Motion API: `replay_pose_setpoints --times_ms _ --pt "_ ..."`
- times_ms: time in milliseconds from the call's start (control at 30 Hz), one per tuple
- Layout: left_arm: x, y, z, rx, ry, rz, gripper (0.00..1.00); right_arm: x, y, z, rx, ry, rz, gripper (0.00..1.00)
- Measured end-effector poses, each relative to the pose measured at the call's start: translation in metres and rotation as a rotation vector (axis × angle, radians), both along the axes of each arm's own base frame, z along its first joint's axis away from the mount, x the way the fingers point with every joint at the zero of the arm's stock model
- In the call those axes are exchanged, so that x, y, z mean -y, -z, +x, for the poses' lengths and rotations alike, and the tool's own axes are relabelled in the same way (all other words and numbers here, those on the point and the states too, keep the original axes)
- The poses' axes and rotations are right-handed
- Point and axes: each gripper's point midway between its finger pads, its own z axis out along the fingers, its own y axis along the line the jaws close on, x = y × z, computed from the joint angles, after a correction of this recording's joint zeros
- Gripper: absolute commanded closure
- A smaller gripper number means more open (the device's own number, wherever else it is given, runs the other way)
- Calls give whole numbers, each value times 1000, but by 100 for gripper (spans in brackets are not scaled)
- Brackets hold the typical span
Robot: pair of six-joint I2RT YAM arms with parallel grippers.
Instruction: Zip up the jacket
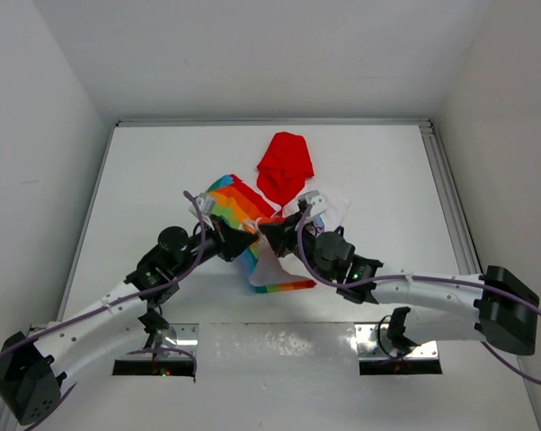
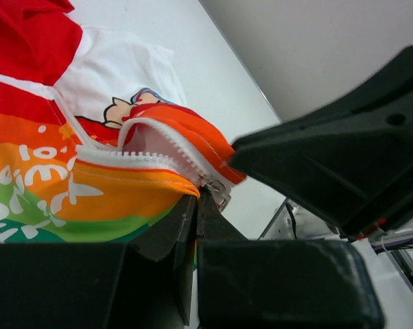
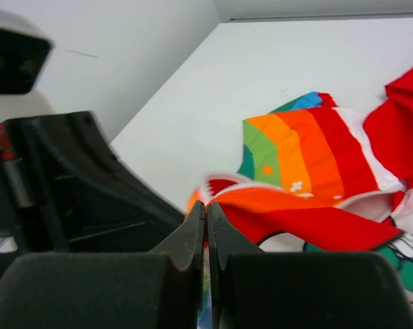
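A: L claw is clenched on the jacket hem, right by what looks like the slider. Thin pinch, so the fabric could slip out if the arms tug apart.

B: R claw is clamped on the orange edge too, jacket mid-table. The claws are nearly touching. They could bump, or the teeth could skew & jam.

A: Top cam hides the zip under both wrists. L wrist cam shows teeth & slider. R wrist cam doesn't, just stripes & red hood.
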Motion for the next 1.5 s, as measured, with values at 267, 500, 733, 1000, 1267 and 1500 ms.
replay_pose_setpoints --times_ms 267,500,733,1000,1267,1500 --pt "-3 -19 -11 40 27 -45 100 8 15 17 -59 28 -15 100" --pt "0 -2 -21 -12 70 -46 100 10 16 19 -81 32 -2 100" --pt "0 27 -24 -89 72 -11 100 4 4 17 -117 9 -14 100" --pt "0 32 -24 -109 74 1 100 10 8 -4 -169 -75 -72 100" --pt "4 44 -25 -166 87 27 100 21 33 -49 -298 -224 -90 76" --pt "7 38 -27 -194 99 0 100 31 100 -82 -511 -278 -102 56"
